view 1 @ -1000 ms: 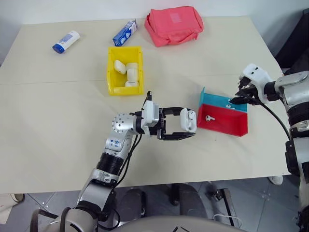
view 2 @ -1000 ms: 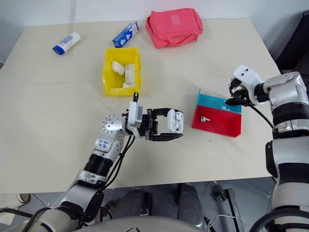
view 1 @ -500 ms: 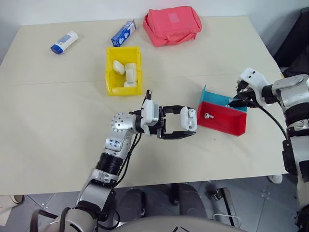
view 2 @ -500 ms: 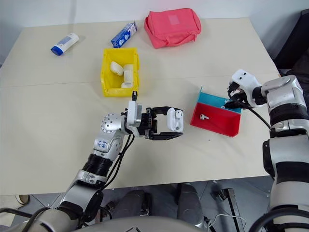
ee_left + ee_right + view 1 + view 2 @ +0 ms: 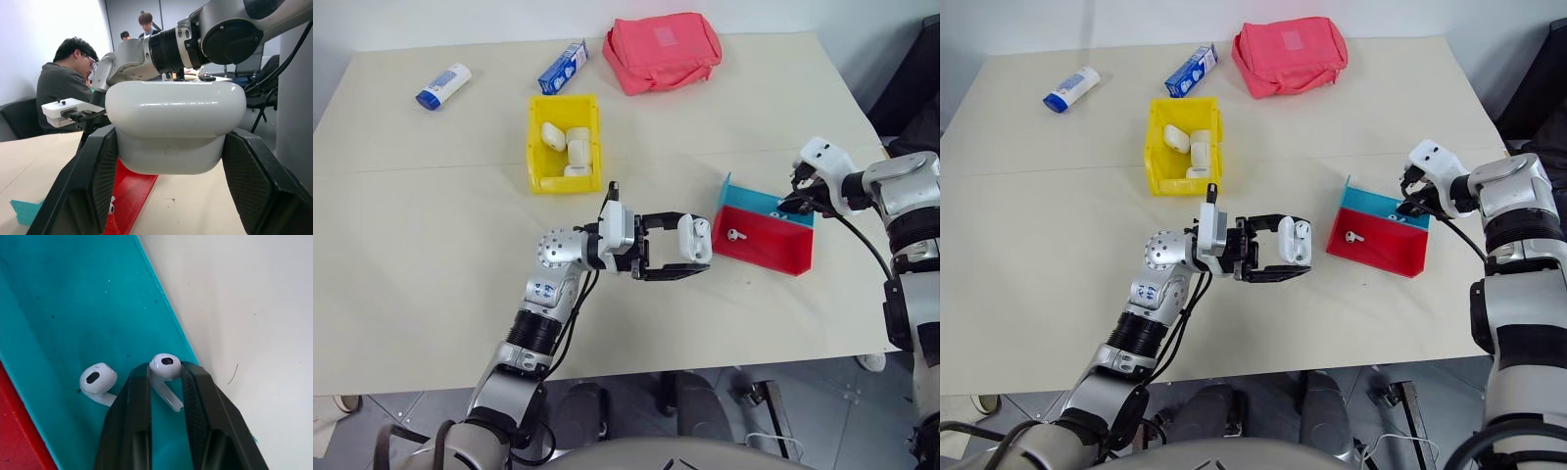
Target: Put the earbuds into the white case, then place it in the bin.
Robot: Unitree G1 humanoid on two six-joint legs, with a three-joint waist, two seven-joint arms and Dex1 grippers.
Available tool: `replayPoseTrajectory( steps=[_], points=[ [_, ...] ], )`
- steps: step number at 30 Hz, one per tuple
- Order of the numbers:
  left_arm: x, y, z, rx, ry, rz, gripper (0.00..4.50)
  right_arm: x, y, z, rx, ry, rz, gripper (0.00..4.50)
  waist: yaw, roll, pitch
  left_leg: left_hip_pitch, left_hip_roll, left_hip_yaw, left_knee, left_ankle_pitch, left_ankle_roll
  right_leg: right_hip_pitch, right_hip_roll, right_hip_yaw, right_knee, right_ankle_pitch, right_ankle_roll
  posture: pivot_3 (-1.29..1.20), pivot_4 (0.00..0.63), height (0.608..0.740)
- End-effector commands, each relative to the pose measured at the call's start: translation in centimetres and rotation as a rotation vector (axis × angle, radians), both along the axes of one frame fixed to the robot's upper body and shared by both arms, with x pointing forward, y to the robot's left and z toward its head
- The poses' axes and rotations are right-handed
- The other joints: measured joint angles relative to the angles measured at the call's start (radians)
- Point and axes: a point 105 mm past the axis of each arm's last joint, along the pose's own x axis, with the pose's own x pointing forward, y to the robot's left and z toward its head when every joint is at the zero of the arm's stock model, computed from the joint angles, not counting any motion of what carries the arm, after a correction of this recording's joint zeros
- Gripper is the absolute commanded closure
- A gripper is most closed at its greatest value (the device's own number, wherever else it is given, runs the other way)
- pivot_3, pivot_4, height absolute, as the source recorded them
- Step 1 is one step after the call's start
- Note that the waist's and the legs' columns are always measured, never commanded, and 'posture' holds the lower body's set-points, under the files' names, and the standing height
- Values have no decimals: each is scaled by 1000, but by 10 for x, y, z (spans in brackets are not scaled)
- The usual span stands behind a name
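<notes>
At the far left of the table (image 5: 431,255) you have a white-and-blue tube (image 5: 443,84) lying flat, and to its right a small blue carton (image 5: 564,66). Nearer than those sits the yellow bin (image 5: 565,143), open-topped, with several white cases already lying inside it. To the right of the carton, at the far edge, rests a pink pouch (image 5: 663,51).

Moving toward the middle, your left gripper (image 5: 677,248) points to the right above the table, its two black fingers clamped on the white case (image 5: 694,238); the left wrist view shows the case (image 5: 175,125) squeezed between the pads with its lid raised. The case is held in the air just to the left of the trays, well apart from the bin.

Right of that, the red tray (image 5: 766,245) holds one earbud (image 5: 735,235) lying loose on its floor. The teal tray (image 5: 763,205) adjoins it on the far side. Your right gripper (image 5: 793,205) reaches down into the teal tray at its right end. In the right wrist view its fingers (image 5: 131,426) are pinched on one earbud (image 5: 166,373) at the tips, while a second earbud (image 5: 98,381) lies free on the teal floor just beside it.
</notes>
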Motion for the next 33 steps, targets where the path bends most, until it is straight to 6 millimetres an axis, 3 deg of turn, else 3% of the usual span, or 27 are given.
replayPoseTrajectory(
  steps=[1, 3, 9, 13, 17, 22, 26, 33],
  points=[
    [-4, -1, 9, -28, -32, -6, 1698, 2, -1, 9, 9, -27, -4, 4011, 0, 0, 0, 0, 0, 0, 0, 0, 0, 0, 0, 0, 0, 0, 0, 0, 150, 740],
    [-3, -1, 9, -29, -32, -6, 1698, 4, -1, 15, 9, -52, 4, 4011, 0, 0, 0, 0, 0, 0, 0, 0, 0, 0, 0, 0, 0, 0, 0, 0, 150, 740],
    [0, -2, 7, -26, -26, -10, 1698, 0, 7, 61, 63, -201, 110, 4011, 2, 2, 1, 0, 0, 0, 0, 0, 0, 0, 0, 0, 0, 0, 0, 0, 150, 740],
    [3, -3, 5, -22, -19, -18, 1698, -29, 28, 85, 136, -323, 274, 4011, 11, 2, 1, 0, 0, -1, 0, 0, 0, 1, 0, -1, 0, 0, 0, 0, 150, 740],
    [8, -5, 5, -19, -17, -27, 1698, -64, 55, 104, 321, -444, 368, 4011, 22, 2, 1, 0, 0, 0, 1, 0, 0, 1, 0, 0, 0, 1, 2, 0, 150, 740],
    [13, -10, 10, -20, -21, -52, 1698, -136, 101, 104, 530, -449, 567, 4011, 36, 1, 1, 0, 0, -2, 1, 0, 0, 1, 0, -1, -1, 1, 2, 0, 150, 740],
    [15, -14, 13, -11, -35, -85, 1698, -178, 139, 100, 709, -408, 628, 4011, 36, 1, 1, 0, 0, -1, 1, 0, 0, 1, 0, 0, -1, 1, 1, 0, 150, 740],
    [21, -18, 17, -5, -51, -109, 1698, -189, 161, 108, 869, -446, 600, 4011, 33, 0, 1, 0, 0, -1, 1, -1, 2, 1, 0, 0, -2, 1, 1, 0, 150, 740]
  ],
)
